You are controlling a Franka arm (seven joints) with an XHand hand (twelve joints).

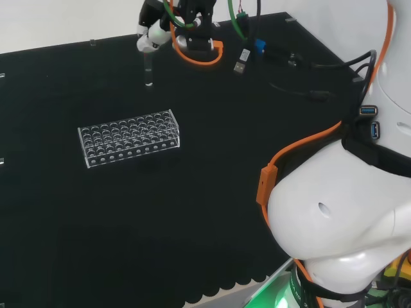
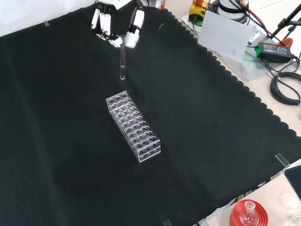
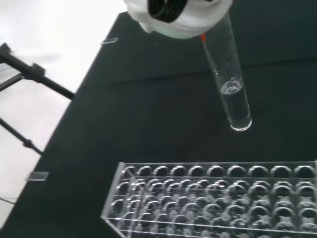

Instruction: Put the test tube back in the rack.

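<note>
A clear test tube [image 2: 122,57] hangs upright in the air, pinched at its top by the black and white hand [image 2: 115,24]. In the head view the hand [image 1: 154,35] is at the top with the tube [image 1: 148,69] below it, beyond the rack. The clear plastic rack [image 1: 128,137] with many round holes stands on the black cloth; in the front view the rack [image 2: 133,125] lies nearer than the tube. Close up in the wrist view, the tube [image 3: 229,84] holds a little clear liquid, and the rack [image 3: 218,198] lies past its rounded end.
Cables and a small connector [image 1: 241,64] lie on the cloth to the right of the hand in the head view. A red ribbed stand with a flask [image 2: 249,213] sits off the cloth's near right corner in the front view. The arm's white links [image 1: 347,212] stand at the right.
</note>
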